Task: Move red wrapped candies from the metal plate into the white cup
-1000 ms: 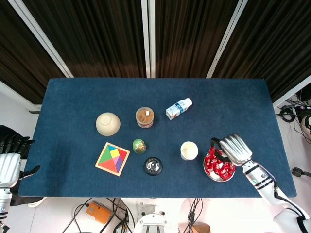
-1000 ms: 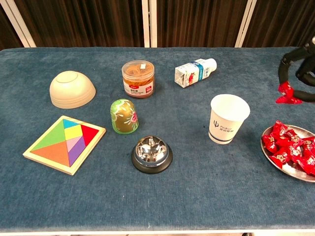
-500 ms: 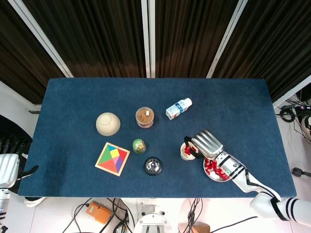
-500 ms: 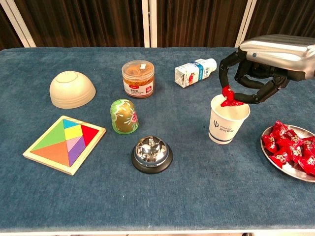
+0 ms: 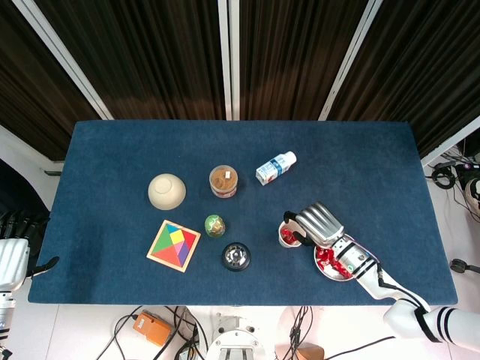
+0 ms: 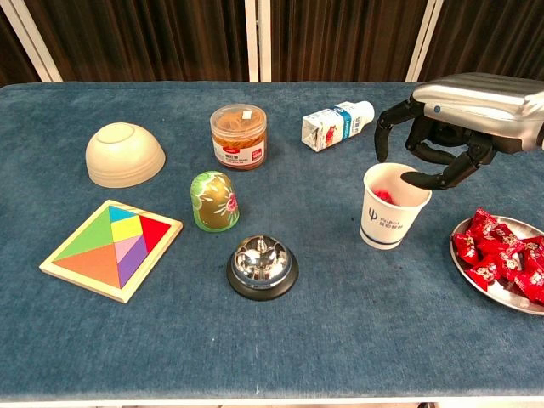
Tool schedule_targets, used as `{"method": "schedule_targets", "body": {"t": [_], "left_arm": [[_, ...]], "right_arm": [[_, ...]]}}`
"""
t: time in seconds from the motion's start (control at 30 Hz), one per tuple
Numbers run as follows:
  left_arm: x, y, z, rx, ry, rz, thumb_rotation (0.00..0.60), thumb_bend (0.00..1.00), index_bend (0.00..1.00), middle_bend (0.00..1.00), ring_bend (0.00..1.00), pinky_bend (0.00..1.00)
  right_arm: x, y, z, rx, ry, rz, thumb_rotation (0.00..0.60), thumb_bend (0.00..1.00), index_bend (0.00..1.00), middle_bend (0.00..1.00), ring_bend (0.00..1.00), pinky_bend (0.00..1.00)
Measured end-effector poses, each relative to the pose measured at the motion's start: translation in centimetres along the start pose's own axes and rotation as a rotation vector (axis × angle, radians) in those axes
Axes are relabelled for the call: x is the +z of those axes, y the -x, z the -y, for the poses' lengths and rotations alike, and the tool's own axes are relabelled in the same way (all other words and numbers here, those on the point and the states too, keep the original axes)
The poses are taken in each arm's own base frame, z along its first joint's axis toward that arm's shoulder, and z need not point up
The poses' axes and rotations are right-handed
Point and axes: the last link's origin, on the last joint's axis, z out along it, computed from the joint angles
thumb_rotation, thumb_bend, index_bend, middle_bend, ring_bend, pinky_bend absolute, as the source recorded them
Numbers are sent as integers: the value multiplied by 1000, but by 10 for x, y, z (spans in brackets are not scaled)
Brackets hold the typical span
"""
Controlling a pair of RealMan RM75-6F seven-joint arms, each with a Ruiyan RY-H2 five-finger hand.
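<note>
We note the right hand (image 6: pixel 450 127) hovering over the white cup (image 6: pixel 393 206), fingers now spread and holding nothing. Half a second ago it pinched a red candy above the rim; that candy (image 6: pixel 384 195) now lies inside the cup. The remaining red wrapped candies (image 6: pixel 503 255) sit piled on the metal plate (image 6: pixel 484 287), just right of the cup on the blue surface (image 6: pixel 357 340). The left hand (image 5: pixel 11 259) shows only partly at the frame edge; it is open and empty.

Candy (image 6: pixel 384 195) released by right hand (image 6: pixel 442 127), now inside cup (image 6: pixel 393 218); fingers (image 6: pixel 387 129) spread apart above rim.
</note>
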Motion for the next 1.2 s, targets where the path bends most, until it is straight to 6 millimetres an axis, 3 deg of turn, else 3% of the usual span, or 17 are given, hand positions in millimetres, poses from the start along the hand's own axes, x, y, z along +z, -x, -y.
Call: {"method": "schedule_targets", "body": {"t": [0.3, 0.47, 0.67, 0.97, 1.2], "left_arm": [[0, 1, 0, -2, 1, 0, 600, 7, 231, 173, 20, 0], [0, 2, -1, -6, 5, -1, 600, 7, 231, 173, 20, 0], [-2, 4, -2, -11, 4, 1, 600, 7, 231, 173, 20, 0], [-3, 0, -4, -3, 6, -8, 600, 7, 231, 162, 19, 0], [-5, 0, -2, -4, -3, -4, 600, 7, 231, 162, 18, 0]], "right_arm": [[-12, -9, -5, 0, 21, -59, 600, 475, 474, 916, 1000, 1000], [-48, -11, -26, -49, 93, -72, 600, 475, 482, 916, 1000, 1000], [-87, 17, -39, -80, 159, 47, 600, 442, 483, 916, 1000, 1000], [-83, 54, -50, -79, 183, 151, 600, 441, 491, 916, 1000, 1000], [-75, 63, -48, -81, 168, 186, 600, 442, 496, 916, 1000, 1000]]}}
